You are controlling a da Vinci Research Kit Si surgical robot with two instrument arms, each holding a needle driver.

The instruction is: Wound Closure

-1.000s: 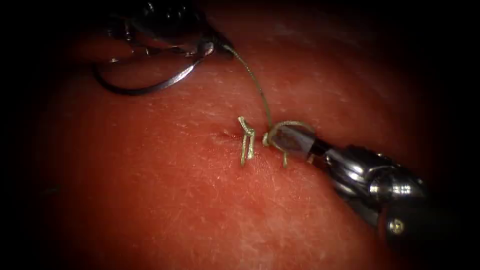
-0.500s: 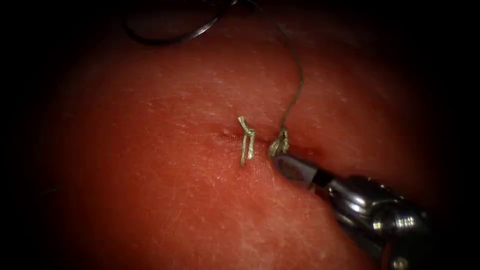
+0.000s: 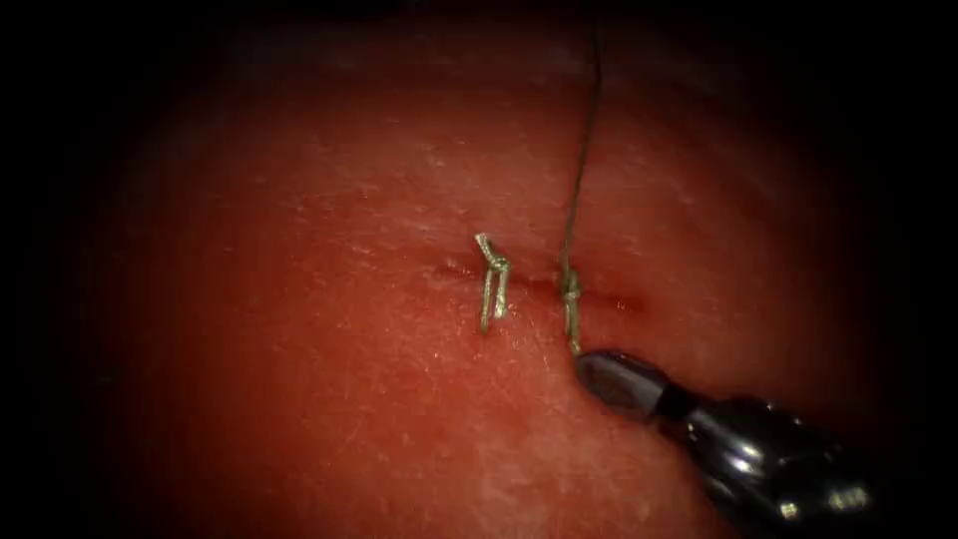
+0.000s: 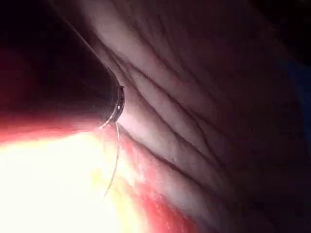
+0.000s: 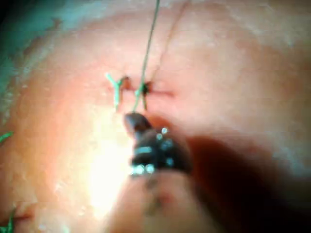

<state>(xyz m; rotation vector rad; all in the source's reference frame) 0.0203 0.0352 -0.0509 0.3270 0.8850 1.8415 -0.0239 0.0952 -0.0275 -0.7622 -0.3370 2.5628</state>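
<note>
On the tissue a short cut runs sideways. A fresh knot sits on it, right of an older stitch with cut ends. The thread rises taut and straight from the knot to the picture's top edge. My right tool lies just below the knot, jaws shut on the thread's short tail; the right wrist view has the same tool and knot. My left tool is a dark tip with the thin thread running down from it, above the tissue and not in it.
Red fluid tints the cut around both stitches. More green thread ends lie far off at the tissue's edge in the right wrist view. Pale folded tissue lies behind the left tool.
The left tool carried the needle up and out of the endoscope view, drawing the thread straight. The right tool slipped out of the loop and pulled down to the right; the knot tightened onto the cut.
</note>
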